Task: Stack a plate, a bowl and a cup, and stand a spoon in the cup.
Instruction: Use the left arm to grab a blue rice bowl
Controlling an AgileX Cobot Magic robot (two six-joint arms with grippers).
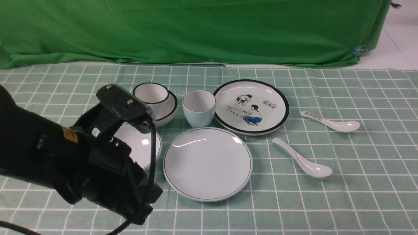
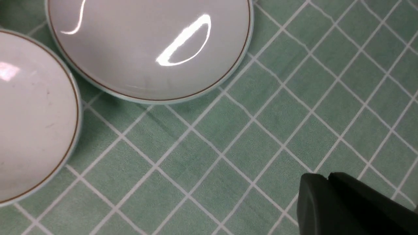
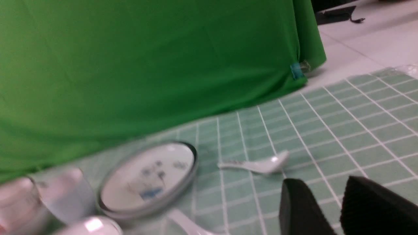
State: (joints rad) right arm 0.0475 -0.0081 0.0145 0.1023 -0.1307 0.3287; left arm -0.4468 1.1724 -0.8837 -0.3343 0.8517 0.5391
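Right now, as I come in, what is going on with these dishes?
Nothing is stacked on the plate yet. The left gripper is shut and empty, over the cloth close to the plate and the bowl. The right gripper is open and holds nothing. The cup stands behind the plate and the plain spoon lies to its right, both untouched.

Front overview; left wrist above cloth near plate (image 2: 150, 49)

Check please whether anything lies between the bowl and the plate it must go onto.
Nothing visible does. The bowl sits just left of the plate, not touching it, with only a narrow strip of bare cloth between them. The plate holds nothing.
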